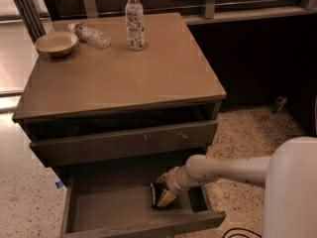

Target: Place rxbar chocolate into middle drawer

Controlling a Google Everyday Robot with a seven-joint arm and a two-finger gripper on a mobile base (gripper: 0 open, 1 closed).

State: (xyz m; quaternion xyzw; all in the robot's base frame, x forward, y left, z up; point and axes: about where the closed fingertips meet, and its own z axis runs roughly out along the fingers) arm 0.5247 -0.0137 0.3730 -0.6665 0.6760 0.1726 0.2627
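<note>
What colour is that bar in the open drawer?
The rxbar chocolate is black, in the camera view; the tool is by it inside the middle drawer.

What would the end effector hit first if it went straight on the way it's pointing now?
The end effector sits low inside the open middle drawer, pointing left and down. The rxbar chocolate is right at its tip, so likely that first, then the drawer floor; depth is unclear.
</note>
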